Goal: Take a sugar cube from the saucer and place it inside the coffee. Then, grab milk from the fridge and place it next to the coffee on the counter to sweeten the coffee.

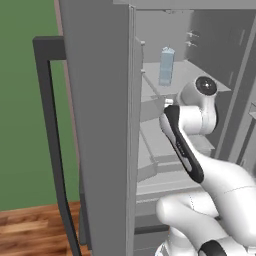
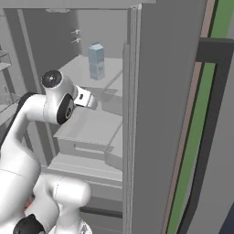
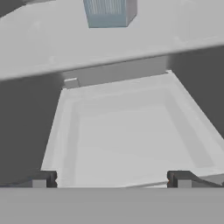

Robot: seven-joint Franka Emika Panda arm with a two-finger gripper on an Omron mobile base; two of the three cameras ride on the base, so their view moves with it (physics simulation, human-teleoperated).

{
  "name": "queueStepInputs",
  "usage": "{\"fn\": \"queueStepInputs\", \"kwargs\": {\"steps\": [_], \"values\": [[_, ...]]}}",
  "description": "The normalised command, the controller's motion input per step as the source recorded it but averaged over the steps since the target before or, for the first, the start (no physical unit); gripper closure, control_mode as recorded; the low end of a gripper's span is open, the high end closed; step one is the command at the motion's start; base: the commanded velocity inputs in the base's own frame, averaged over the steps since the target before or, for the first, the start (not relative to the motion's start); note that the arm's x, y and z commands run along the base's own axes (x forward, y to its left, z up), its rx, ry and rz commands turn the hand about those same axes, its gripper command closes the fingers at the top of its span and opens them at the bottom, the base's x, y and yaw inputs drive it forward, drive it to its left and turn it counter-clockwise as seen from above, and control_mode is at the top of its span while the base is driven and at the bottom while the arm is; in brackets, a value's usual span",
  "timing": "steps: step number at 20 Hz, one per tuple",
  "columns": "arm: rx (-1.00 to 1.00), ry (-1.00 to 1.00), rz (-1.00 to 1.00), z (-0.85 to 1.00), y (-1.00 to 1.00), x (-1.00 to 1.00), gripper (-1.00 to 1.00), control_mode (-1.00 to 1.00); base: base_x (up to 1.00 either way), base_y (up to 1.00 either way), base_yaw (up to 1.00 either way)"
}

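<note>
The fridge stands open, its white shelves facing me. On the upper shelf the milk stands upright as a slim pale blue carton. In the hand view its lower part is at the top edge, above and beyond my fingers. My gripper is open with nothing between its fingertips, and it is held inside the fridge below the milk's shelf, over a white bin. The hand reaches in from the left. The sugar cube, saucer, coffee and counter are out of view.
The grey fridge door rises close on the right of the arm, another door panel on the other side. A dark frame stands before a green wall. Door racks hang at the far left.
</note>
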Motion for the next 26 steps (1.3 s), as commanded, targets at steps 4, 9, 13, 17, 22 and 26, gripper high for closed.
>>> {"fn": "queueStepInputs", "kwargs": {"steps": [4,9,13,17,22,26], "values": [[0.00,-0.14,-0.03,1.00,0.00,0.38,-1.00,-1.00,0.00,0.00,0.00],[-0.03,-0.21,-0.03,1.00,-0.04,0.51,-1.00,-1.00,0.00,0.00,0.00],[-0.04,-0.10,-0.05,0.63,-0.15,0.79,-1.00,-1.00,0.00,0.00,0.00],[-0.01,0.01,-0.01,-0.03,-0.05,0.26,-1.00,-1.00,0.00,0.00,0.00],[-0.01,0.00,0.00,-0.20,-0.01,0.22,-1.00,-1.00,0.00,0.00,0.00],[-0.05,0.00,-0.02,-0.16,-0.01,0.48,-1.00,-1.00,0.00,0.00,0.00]]}}
